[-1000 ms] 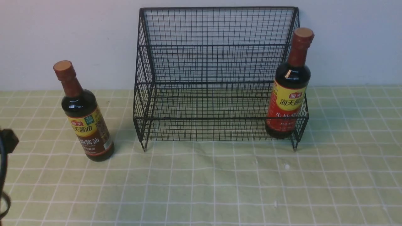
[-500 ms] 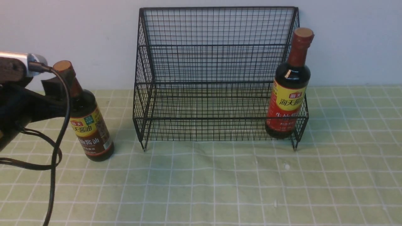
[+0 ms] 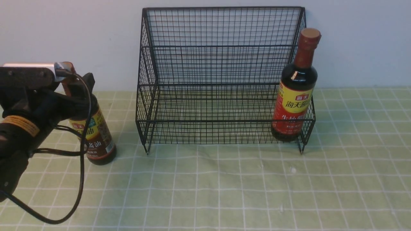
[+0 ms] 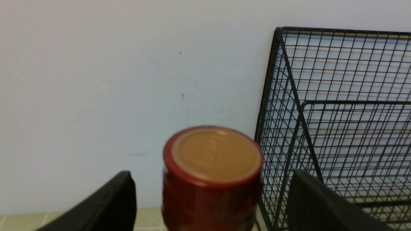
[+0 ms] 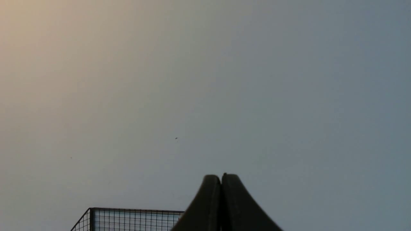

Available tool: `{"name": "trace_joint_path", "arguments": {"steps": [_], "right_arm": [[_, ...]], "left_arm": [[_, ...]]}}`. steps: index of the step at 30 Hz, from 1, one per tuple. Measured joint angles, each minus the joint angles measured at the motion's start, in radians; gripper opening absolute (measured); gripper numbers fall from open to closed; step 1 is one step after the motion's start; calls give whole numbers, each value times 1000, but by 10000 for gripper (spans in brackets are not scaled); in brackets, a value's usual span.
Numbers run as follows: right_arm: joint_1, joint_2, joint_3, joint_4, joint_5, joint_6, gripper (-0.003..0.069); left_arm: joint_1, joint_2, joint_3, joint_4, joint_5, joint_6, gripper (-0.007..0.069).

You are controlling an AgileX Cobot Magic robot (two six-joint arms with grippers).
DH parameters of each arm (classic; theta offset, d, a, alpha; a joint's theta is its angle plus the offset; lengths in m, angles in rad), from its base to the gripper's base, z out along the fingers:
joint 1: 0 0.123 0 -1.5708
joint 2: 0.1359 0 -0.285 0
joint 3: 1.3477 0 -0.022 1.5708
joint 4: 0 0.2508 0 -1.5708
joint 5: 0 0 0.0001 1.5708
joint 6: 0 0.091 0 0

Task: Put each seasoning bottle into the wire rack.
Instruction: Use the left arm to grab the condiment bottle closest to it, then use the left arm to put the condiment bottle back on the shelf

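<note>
The yellow-and-brown-label seasoning bottle [image 3: 96, 138] stands upright on the cloth, left of the wire rack [image 3: 221, 77]. My left gripper [image 3: 75, 86] is open, one finger on each side of the bottle's neck and apart from it. In the left wrist view the reddish cap [image 4: 213, 154] sits between the two black fingers [image 4: 118, 199], with the rack [image 4: 337, 128] close beside it. The yellow-and-red-label bottle [image 3: 293, 106] stands upright in the rack's lower front tier, at its right end. My right gripper [image 5: 221, 176] is shut on nothing and raised before the wall, out of the front view.
A green checked cloth [image 3: 224, 186] covers the table, and a pale wall stands right behind the rack. The left arm's cable [image 3: 78, 179] loops down over the cloth in front of the left bottle. The rack's top corner [image 5: 128, 218] shows low in the right wrist view.
My left arm has come in from the left edge up to the left bottle. Its gripper has opened and now straddles the neck. Both bottles and the rack have stayed put.
</note>
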Motion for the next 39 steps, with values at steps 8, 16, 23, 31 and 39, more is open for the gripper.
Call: {"name": "trace_joint_path", "arguments": {"steps": [8,16,23,31,39], "right_arm": [[0,0,0,0,99,0,-14],[0,0,0,0,115,0,-14],[0,0,0,0,115,1,-14],[0,0,0,1,115,1,-14],[0,0,0,8,84,26,-14]], "left_arm": [[0,15,-97,74,132,-2,264],[0,0,-201,289,339,-188,259],[0,-64,-319,450,435,-421,259],[-43,-85,-592,567,445,-589,259],[-196,-23,-837,601,594,-588,259]]}}
